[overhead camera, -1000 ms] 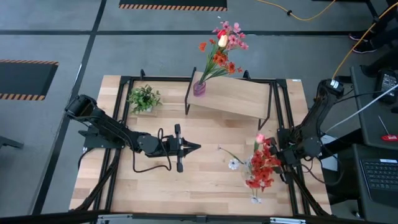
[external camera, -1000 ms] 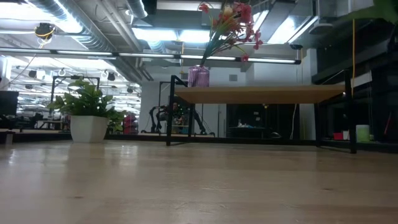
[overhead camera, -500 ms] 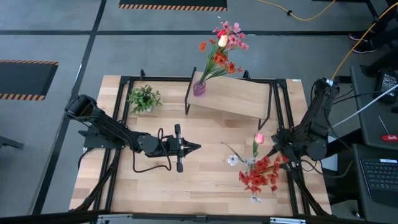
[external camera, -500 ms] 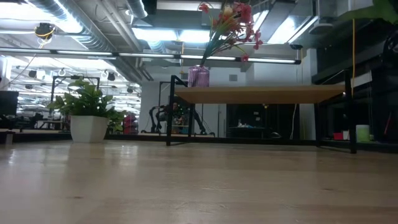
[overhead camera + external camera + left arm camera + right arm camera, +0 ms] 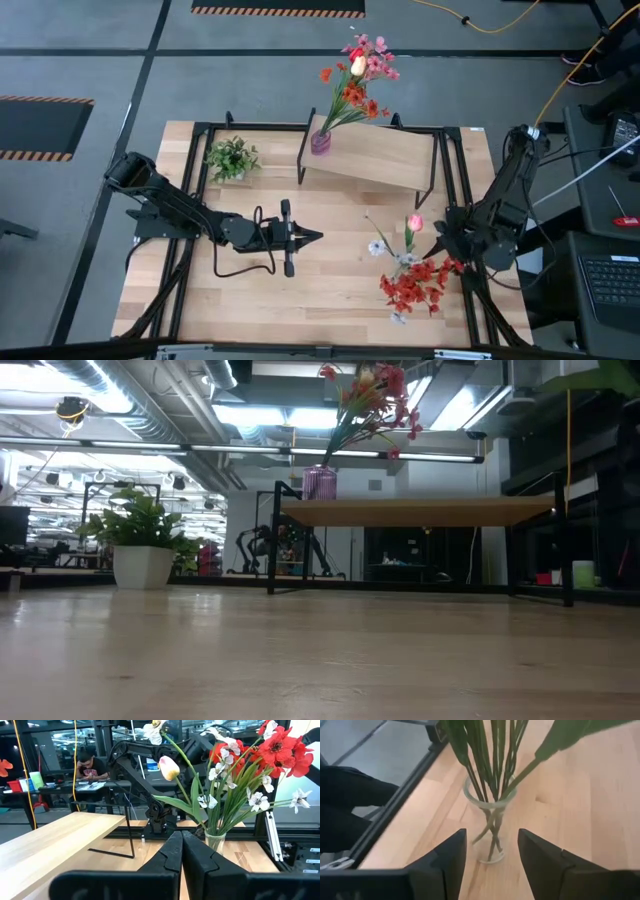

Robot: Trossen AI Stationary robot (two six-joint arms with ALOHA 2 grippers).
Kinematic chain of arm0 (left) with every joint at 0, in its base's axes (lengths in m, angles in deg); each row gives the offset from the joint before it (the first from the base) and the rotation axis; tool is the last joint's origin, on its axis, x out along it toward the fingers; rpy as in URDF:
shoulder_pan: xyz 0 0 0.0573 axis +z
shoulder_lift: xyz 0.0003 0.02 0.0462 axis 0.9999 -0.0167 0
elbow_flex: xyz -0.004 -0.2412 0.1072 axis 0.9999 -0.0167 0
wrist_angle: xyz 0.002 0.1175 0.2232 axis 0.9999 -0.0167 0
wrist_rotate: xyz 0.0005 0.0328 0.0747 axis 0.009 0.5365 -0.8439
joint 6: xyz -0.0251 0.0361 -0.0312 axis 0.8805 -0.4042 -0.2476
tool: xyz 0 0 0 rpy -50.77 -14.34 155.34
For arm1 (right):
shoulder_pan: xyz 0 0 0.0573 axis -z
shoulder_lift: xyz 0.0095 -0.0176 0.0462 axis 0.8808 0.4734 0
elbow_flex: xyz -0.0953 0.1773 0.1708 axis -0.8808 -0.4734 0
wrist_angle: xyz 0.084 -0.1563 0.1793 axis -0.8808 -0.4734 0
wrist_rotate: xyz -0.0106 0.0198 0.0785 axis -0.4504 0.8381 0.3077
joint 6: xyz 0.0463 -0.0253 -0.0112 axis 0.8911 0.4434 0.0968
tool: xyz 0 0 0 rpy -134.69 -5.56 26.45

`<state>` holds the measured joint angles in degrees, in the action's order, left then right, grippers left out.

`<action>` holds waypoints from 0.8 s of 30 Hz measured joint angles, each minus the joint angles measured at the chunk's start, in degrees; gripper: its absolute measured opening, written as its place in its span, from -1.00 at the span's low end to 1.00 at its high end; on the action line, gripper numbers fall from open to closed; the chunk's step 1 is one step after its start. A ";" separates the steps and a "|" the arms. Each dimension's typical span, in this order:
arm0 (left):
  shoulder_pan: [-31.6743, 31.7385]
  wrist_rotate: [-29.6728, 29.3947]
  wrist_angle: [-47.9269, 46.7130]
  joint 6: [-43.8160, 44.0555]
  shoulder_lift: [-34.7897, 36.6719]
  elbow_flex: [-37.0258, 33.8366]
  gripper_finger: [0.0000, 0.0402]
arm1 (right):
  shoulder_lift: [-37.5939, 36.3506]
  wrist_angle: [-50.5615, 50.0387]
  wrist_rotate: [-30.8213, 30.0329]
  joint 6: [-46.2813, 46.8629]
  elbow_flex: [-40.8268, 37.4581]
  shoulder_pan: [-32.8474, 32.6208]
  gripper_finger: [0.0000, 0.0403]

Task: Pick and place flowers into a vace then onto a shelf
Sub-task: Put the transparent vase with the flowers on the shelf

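Looking like the grab-the-vase step, the right gripper (image 5: 487, 855) sits spread open just short of the clear vase (image 5: 489, 820) of flowers (image 5: 415, 280) in front of the shelf (image 5: 375, 155), so next it needs to close, while the left gripper (image 5: 182, 855) waits pinched shut left of that vase.

Two dark jointed arms, black cables, matte black claw fingers (image 5: 542, 862)

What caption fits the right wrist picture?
Open right gripper facing a clear glass vase of green flower stems.
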<state>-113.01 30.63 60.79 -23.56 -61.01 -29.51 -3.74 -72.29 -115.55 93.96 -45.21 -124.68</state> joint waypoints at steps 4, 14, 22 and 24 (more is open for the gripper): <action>0.00 0.00 0.00 0.00 0.00 0.00 -0.97 | 2.90 0.33 -1.65 2.07 0.00 0.00 -0.11; 0.00 0.00 -0.01 0.00 0.00 0.00 -0.97 | 7.12 1.15 -3.98 1.26 -0.02 0.02 -0.11; 0.00 0.00 0.00 0.00 0.00 0.00 -0.98 | 7.60 1.91 -4.46 3.13 -0.02 0.02 -0.04; 0.00 0.00 -0.02 0.00 0.00 0.00 -0.99 | 7.62 2.64 -4.42 3.13 -0.02 0.00 0.05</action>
<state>-113.01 30.63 60.77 -23.56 -61.01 -29.51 3.88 -69.65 -119.97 97.09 -45.24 -124.68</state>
